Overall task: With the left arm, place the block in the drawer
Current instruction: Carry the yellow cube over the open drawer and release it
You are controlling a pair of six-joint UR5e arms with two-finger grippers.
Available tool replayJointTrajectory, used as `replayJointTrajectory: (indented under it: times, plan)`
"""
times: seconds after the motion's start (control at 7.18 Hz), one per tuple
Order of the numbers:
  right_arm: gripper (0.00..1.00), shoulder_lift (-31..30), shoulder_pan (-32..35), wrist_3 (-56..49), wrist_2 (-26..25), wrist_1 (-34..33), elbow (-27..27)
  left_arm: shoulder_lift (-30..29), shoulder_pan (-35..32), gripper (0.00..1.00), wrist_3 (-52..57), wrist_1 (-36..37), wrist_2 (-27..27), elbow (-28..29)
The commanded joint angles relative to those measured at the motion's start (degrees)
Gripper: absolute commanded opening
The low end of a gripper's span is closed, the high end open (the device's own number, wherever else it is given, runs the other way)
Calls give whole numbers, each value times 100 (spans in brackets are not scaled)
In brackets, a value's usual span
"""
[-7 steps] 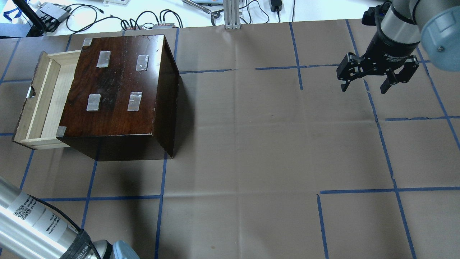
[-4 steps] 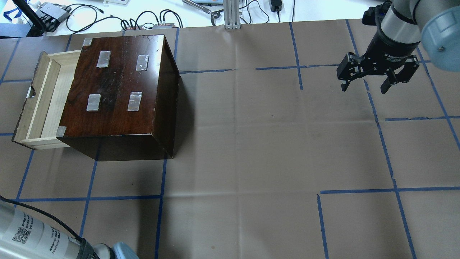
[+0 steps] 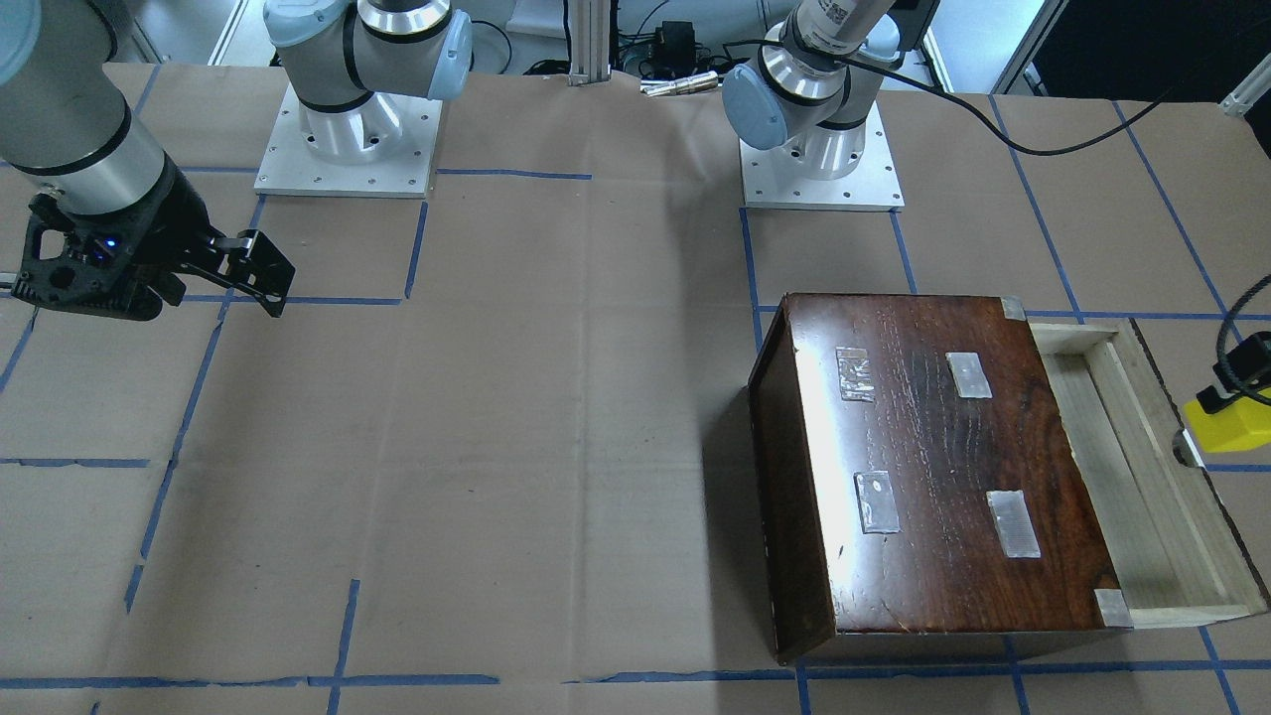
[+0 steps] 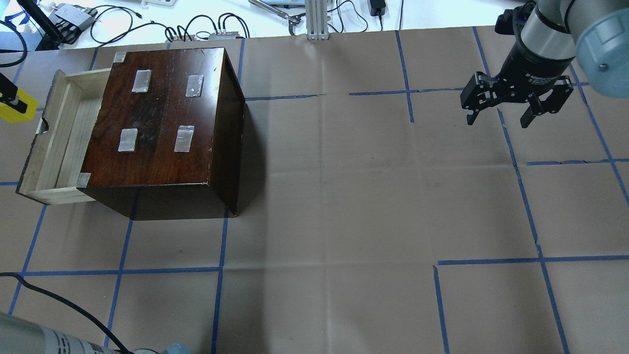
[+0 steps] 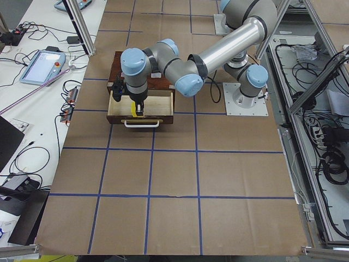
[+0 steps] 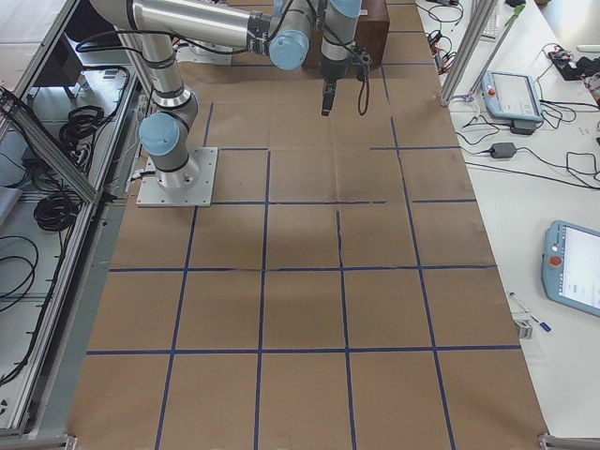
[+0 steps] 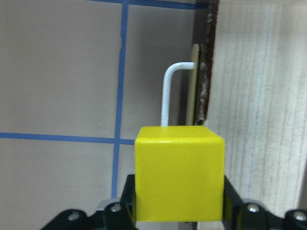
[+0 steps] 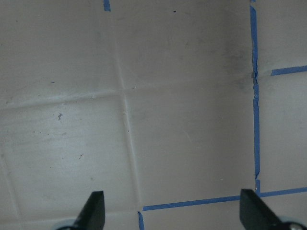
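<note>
The drawer (image 4: pixel 66 142) stands pulled out of the cabinet (image 4: pixel 162 128) on the robot's left side of the table (image 4: pixel 344 196). Its open stretch shows a pale wood floor with a raised strip along it, closed off by a front panel that has a half-round notch and a white handle (image 7: pixel 168 91). The rest of the tray is hidden under the cabinet's dark glossy top, which carries four grey tape patches (image 4: pixel 141 80) and small tape pieces at its corners. The block (image 7: pixel 179 172) is not in the drawer. The left gripper (image 7: pixel 179 211) pinches it between its two fingers (image 7: pixel 125 203). In the overhead and front-facing views it sits just outside the front panel, close to the notch, on the side away from the cabinet. The left wrist view looks down past the block onto the handle, the panel's edge and a band of drawer floor at the right. How high the block hangs over the panel cannot be told. The left arm's loose black cable (image 4: pixel 59 300) trails across the paper in the overhead view. The right gripper (image 4: pixel 498 120) hangs well apart from the cabinet over the far right of the table, its jaws spread wide with only brown paper and blue tape lines between them in its wrist view.
</note>
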Motion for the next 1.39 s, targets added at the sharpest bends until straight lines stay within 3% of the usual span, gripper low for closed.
replayJointTrajectory:
  times: [0.0, 0.7, 0.84, 0.97, 1.25]
  plan:
    - [100, 9, 0, 0, 0, 0, 0, 305, -352, 29, -481, 353, -16, -542]
    - [100, 0, 0, 0, 0, 0, 0, 130, -468, 31, -509, 1223, -8, -1273]
    - [100, 0, 0, 0, 0, 0, 0, 104, -468, 71, -492, 1234, -8, -1274]
    - [100, 0, 0, 0, 0, 0, 0, 121, -468, 99, -492, 1243, 1, -1221]
    - [100, 9, 0, 0, 0, 0, 0, 375, -468, 99, -501, 1234, 1, -1089]
